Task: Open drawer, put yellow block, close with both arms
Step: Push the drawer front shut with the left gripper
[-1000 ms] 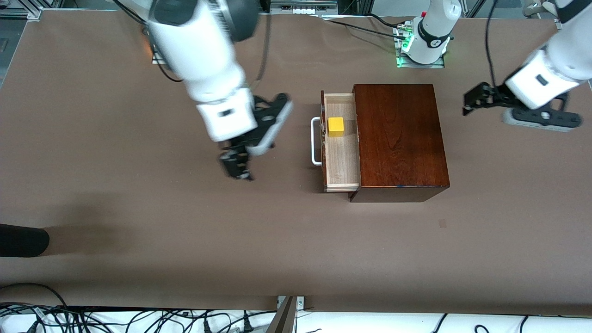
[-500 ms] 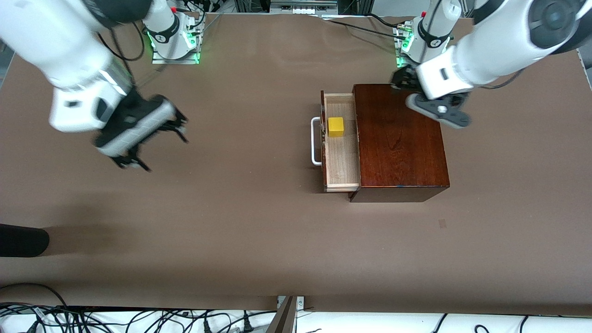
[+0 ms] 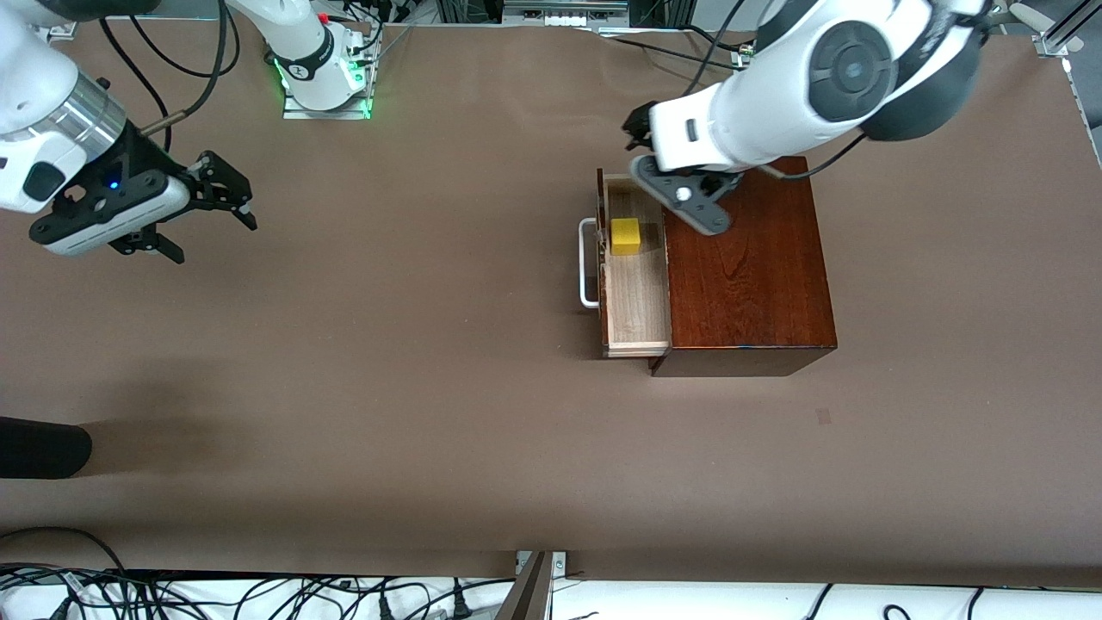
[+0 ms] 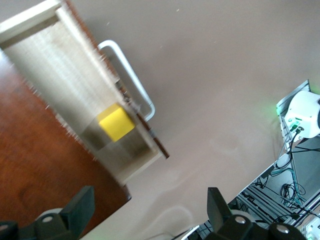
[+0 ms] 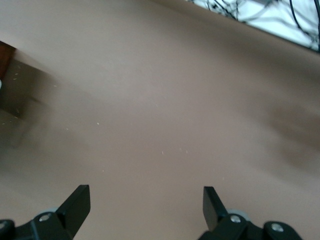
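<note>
1. Hidden parts: from the front view, my left forearm covers the corner of the box (image 3: 747, 267) farthest from the front camera, together with the edge of the drawer (image 3: 635, 293) at that end. My left hand's (image 3: 639, 138) fingertips are mostly concealed under the wrist there. My right arm is cut off at the frame edge.
2. Left wrist view: both fingers (image 4: 80, 207) are visible only as dark tips at the frame border, with the drawer, the box top and the bare surface (image 4: 210, 75) showing past and between them.
3. Left hand state: released, fingers spread wide, grasping nothing. It hangs over the end of the open drawer that lies farthest from the front camera, touching neither drawer nor box.
4. Right hand (image 3: 202, 211) state: released, fingers (image 5: 75, 202) spread wide, empty. It hangs over bare surface toward the right arm's end, well apart from the drawer. The right wrist view shows mostly surface, and a dark corner of the box at the frame edge.
5. Drawer: pulled out of the glossy dark mahogany box. The pale wood tray is exposed; the white bar handle (image 3: 587, 263) sits on the dark front.
6. Yellow block (image 3: 626, 236): a small bright cube resting inside the drawer tray, in the half farther from the front camera, close against the inside of the front panel (image 4: 116, 122).
</note>
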